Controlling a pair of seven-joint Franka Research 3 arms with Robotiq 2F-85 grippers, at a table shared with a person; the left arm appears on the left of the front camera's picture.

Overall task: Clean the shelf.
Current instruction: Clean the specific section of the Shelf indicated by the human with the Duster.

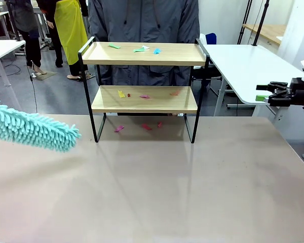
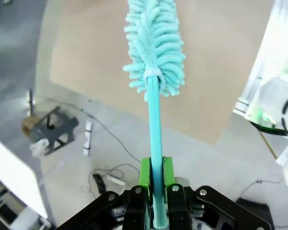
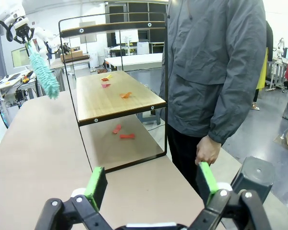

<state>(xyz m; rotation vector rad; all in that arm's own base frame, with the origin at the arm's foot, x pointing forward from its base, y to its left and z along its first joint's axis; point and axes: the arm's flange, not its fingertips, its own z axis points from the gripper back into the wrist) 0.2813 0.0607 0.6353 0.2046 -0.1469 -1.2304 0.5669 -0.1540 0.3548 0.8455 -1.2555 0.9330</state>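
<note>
Far across the worktop (image 1: 152, 202) stands the shelf (image 1: 144, 54), open side toward the robot for sweeping; the teal duster (image 1: 38, 132) hovers out left, handle pinched in the left end effector (image 2: 156, 168); right end effector (image 3: 151, 183) gapes empty, aside; coloured scraps (image 1: 144, 96) litter both boards.

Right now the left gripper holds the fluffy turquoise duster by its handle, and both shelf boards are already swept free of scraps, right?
Not quite. The left gripper does hold the duster by its handle, but the shelf is not swept: the front view shows coloured scraps on both boards.
</note>
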